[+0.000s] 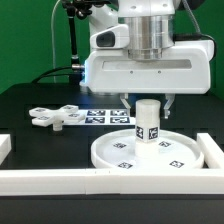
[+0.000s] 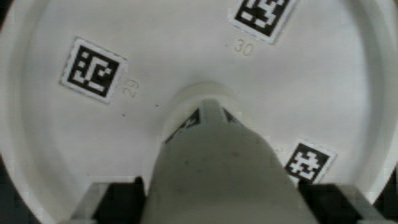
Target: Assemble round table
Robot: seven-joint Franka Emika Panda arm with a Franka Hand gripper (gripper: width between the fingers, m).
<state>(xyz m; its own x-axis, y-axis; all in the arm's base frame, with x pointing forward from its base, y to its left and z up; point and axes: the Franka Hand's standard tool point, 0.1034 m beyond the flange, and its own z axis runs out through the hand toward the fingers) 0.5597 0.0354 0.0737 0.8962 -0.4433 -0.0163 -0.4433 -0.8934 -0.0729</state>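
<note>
The large round disc (image 1: 150,152) lies flat inside the white rails, tags facing up. The short cylindrical leg (image 1: 147,120) stands upright near its middle. My gripper (image 1: 147,105) hangs straight above, its fingers down either side of the leg's top. In the wrist view the leg (image 2: 228,150) fills the gap between my two black pads (image 2: 121,200), which press against its sides, so my gripper (image 2: 231,205) is shut on it. The disc (image 2: 160,50) spreads out beneath. The four-lobed cross base (image 1: 52,117) lies apart at the exterior view's left.
The marker board (image 1: 100,115) lies flat behind the disc. White border rails run along the front (image 1: 100,182), at the exterior view's right (image 1: 212,150) and at its left edge (image 1: 4,148). The table is black.
</note>
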